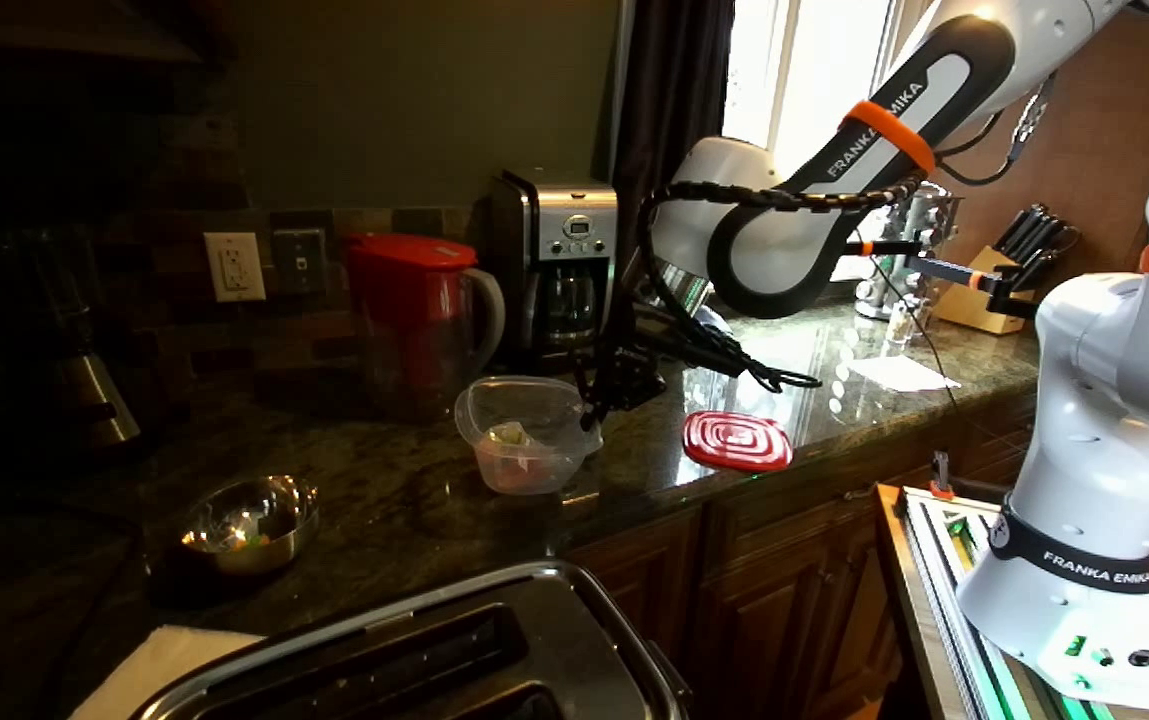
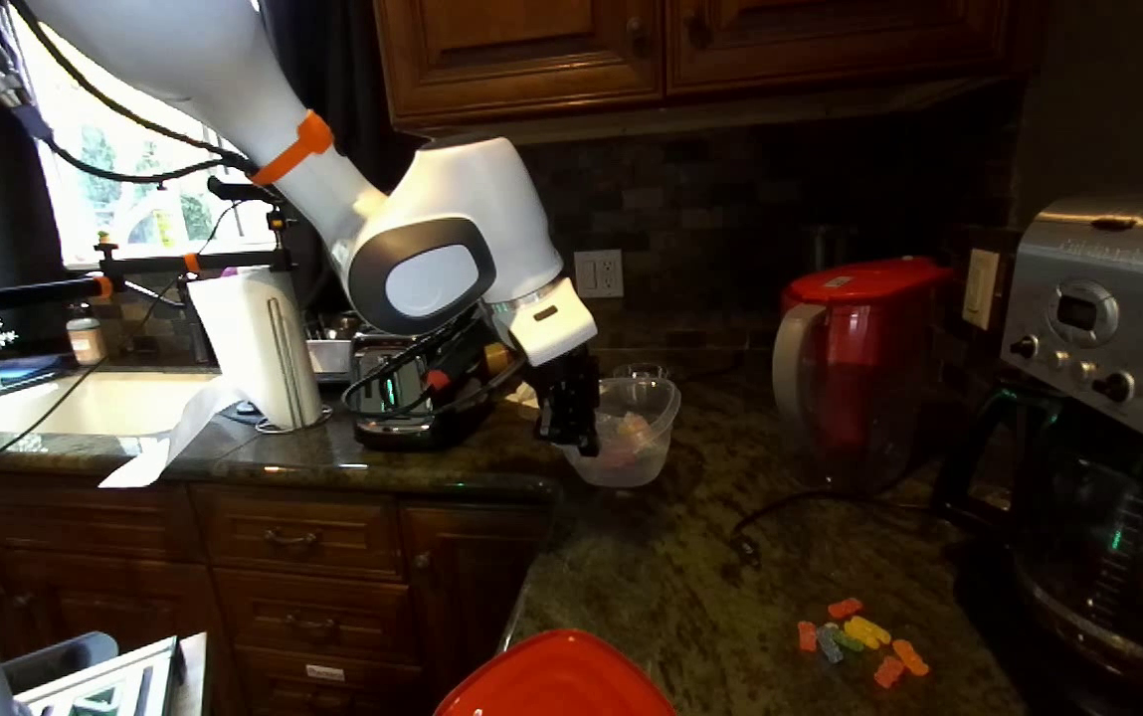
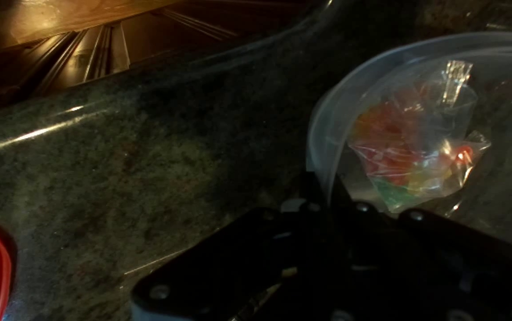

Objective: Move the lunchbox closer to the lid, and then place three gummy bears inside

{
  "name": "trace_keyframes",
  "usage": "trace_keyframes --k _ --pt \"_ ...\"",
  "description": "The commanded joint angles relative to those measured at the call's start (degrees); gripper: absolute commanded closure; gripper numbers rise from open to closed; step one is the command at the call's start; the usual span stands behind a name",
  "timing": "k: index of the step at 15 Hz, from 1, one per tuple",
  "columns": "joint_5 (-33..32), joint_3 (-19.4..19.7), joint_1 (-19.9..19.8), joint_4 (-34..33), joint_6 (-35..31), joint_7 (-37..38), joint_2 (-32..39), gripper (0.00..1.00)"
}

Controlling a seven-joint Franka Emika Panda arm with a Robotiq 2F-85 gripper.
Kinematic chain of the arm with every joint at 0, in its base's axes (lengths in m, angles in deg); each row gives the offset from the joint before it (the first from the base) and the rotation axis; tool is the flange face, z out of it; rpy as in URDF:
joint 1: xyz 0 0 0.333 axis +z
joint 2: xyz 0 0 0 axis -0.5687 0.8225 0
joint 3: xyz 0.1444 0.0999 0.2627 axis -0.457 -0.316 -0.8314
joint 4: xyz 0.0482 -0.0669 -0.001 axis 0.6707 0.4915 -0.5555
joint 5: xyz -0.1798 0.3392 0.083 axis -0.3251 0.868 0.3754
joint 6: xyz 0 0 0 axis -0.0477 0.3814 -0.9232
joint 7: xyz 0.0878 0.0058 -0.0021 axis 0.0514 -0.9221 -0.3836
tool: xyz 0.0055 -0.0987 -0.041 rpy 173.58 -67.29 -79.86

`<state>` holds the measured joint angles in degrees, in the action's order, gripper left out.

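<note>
The rounded white arm (image 2: 342, 204) is being ringed by orange bands (image 1: 891, 135); a bumpy black cable (image 1: 734, 196) is being carried on it; on the base (image 1: 1039, 620), a black band (image 1: 1069, 574) is being marked with white FRANKA EMIKA letters (image 1: 1099, 569); the black gripper (image 3: 327, 191) is being dotted with small round screws (image 3: 160, 292).

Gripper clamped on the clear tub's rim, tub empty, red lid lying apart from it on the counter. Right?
Wrong on one point: the clear tub is not empty. The wrist view shows a bag of colourful sweets in it. The rest stands: the gripper is clamped on the tub's rim, and the red lid lies apart from the tub on the counter.
</note>
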<state>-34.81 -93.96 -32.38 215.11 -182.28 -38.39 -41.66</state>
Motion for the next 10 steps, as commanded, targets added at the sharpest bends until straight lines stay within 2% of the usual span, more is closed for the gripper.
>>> trace_keyframes --k 1,2,10 --pt "0.4 -0.3 -0.3 0.0 0.0 -0.4 0.0 0.94" --pt "0.4 -0.3 -0.3 0.0 0.0 -0.4 0.0 0.99" --pt "0.2 0.5 -1.9 0.4 0.1 2.0 -2.4 0.99"
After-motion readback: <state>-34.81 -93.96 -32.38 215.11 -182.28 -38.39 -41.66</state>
